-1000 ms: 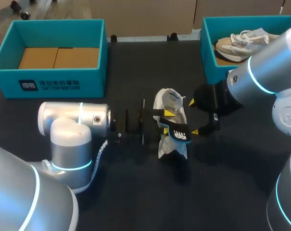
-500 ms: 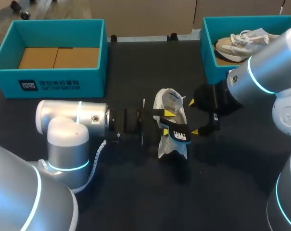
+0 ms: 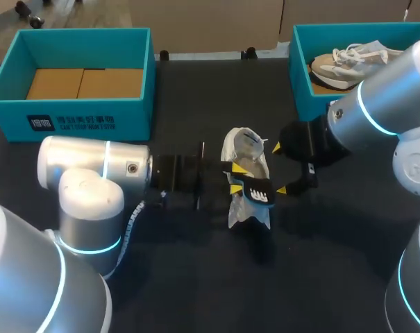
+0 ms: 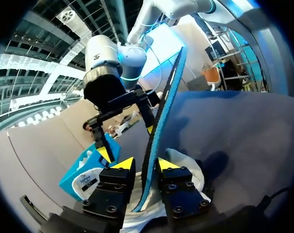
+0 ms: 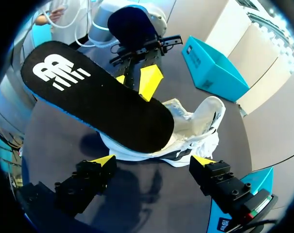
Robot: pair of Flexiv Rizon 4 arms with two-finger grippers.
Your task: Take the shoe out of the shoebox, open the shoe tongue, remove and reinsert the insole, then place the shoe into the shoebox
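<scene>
A white shoe [image 3: 246, 147] lies on the dark table near the middle. Its black insole [image 3: 258, 191] with a blue underside sticks up out of the shoe's opening. My left gripper [image 3: 235, 177] comes in from the left and is closing on the insole's edge. In the left wrist view the insole [image 4: 161, 107] stands on edge between the gripper's [image 4: 144, 163] yellow tips, above the shoe [image 4: 185, 162]. My right gripper [image 3: 279, 168] is open just right of the shoe. In the right wrist view the insole [image 5: 93, 102] and shoe [image 5: 200, 121] lie ahead of that gripper's [image 5: 153, 160] spread fingers.
A teal shoebox [image 3: 78, 128] with a brown cardboard floor stands at the back left. A second teal box [image 3: 300, 76] at the back right holds another pale shoe [image 3: 348, 59]. Bare dark table lies in front of the shoe.
My left arm has drawn back a little to the left and its fingers have narrowed onto the insole. The right arm and the shoe have kept still.
</scene>
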